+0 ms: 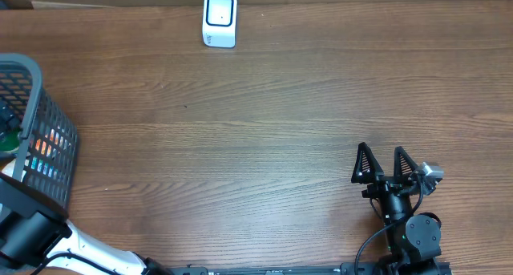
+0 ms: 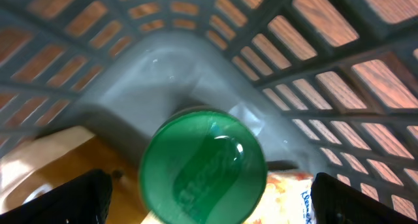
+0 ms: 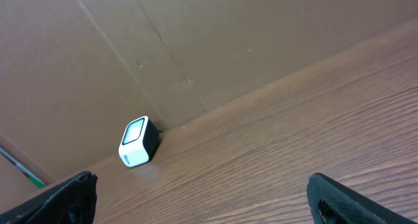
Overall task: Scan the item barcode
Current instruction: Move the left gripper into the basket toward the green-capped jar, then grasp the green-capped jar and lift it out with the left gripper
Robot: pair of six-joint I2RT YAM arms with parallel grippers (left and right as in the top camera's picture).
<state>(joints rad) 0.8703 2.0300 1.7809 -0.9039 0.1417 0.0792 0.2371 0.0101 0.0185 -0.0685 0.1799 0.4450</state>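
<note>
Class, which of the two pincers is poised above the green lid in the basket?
The left pincer, open over the green lid inside the grey basket; the right pincer stands over the wooden table.

Only illegible blue lettering on the orange packet

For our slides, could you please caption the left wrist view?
Open left gripper poised above a green-capped item inside the grey mesh basket.

Left fingers and right fingers (pointing forward) spread wide.
</note>
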